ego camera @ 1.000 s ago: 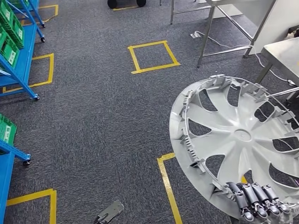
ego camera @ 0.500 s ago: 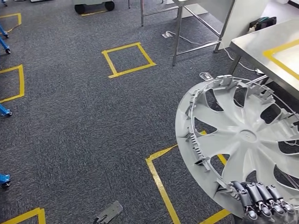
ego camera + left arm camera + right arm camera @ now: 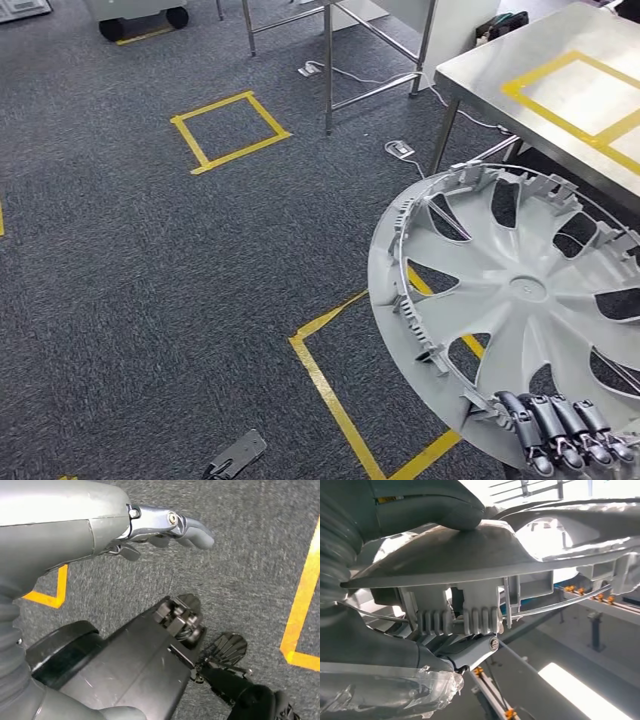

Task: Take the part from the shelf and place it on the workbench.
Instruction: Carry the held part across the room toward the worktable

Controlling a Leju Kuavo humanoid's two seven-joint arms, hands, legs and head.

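Observation:
A large grey wheel cover (image 3: 521, 300) with curved spokes fills the lower right of the head view, its ribbed inner side facing up. My right hand (image 3: 562, 435) grips its near rim, dark fingers curled over the edge. In the right wrist view the thumb (image 3: 433, 505) presses on the cover's rim (image 3: 471, 555) from one side and the fingers hold it from the other. The steel workbench (image 3: 483, 75) with yellow tape stands at the upper right, just beyond the cover. My left hand (image 3: 166, 527) hangs over the carpet with its fingers stretched out, holding nothing.
Grey carpet carries yellow tape squares (image 3: 230, 130) and a larger taped outline (image 3: 332, 395) below the cover. A metal table frame (image 3: 328, 60) stands at the top centre with a cable and power strip (image 3: 398, 150) on the floor. A small grey part of my own body shows near the bottom edge.
The whole view has swung right: the blue shelves have left the picture and the workbench has come further in. The wheel cover stays held in my right hand.

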